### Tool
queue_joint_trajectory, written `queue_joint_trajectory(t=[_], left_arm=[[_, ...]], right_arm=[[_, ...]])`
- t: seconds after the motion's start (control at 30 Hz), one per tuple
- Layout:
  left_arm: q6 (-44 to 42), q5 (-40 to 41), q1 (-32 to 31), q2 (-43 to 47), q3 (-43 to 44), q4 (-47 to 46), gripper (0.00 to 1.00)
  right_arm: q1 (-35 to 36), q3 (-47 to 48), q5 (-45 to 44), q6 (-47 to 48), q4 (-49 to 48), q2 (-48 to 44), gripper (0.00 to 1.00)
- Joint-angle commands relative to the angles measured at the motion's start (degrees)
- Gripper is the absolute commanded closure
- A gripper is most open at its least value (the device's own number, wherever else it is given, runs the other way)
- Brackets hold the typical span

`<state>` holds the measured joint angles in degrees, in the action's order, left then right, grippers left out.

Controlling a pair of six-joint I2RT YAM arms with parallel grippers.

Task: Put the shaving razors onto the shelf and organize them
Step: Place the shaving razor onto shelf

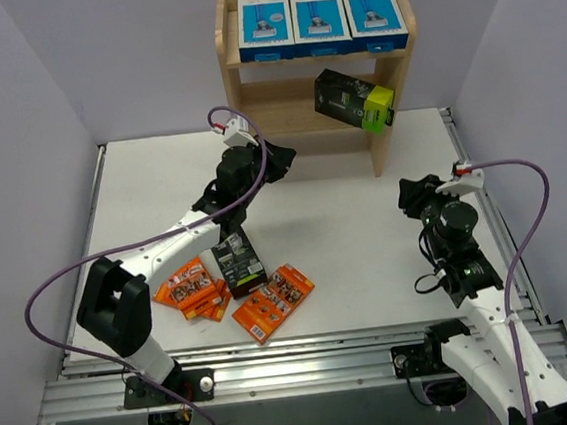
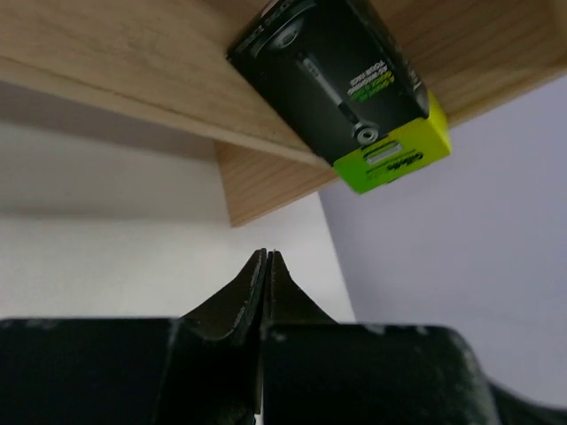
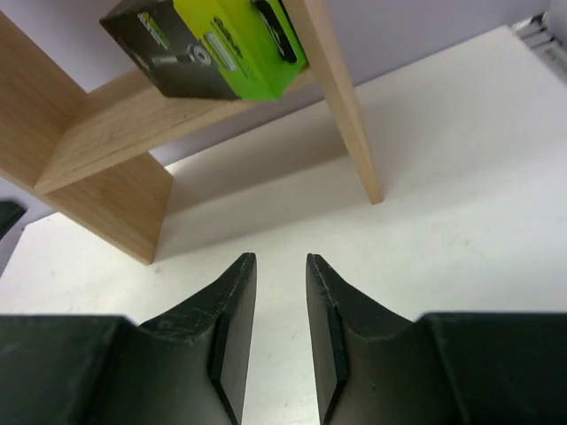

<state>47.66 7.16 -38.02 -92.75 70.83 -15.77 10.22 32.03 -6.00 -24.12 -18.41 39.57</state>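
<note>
Left pincer (image 2: 267,255) closed — empty, right pincer (image 3: 281,259) slightly parted

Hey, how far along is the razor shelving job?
Done: three blue boxes line the top tier of the shelf; one black-and-lime box sits tilted on the tier below. In hand: nothing; the left claw is shut and empty, the right claw open and empty. Left: a black box and the orange packs on the table.
</note>
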Motion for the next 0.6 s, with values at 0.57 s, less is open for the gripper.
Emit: queue_joint_trajectory(t=[0.57], left_arm=[[25.38,13.23,-5.14,-32.65,34.37,-14.99,0.98]], right_arm=[[0.51,-7.42,5.47,-4.97,6.46,-12.58,0.81]])
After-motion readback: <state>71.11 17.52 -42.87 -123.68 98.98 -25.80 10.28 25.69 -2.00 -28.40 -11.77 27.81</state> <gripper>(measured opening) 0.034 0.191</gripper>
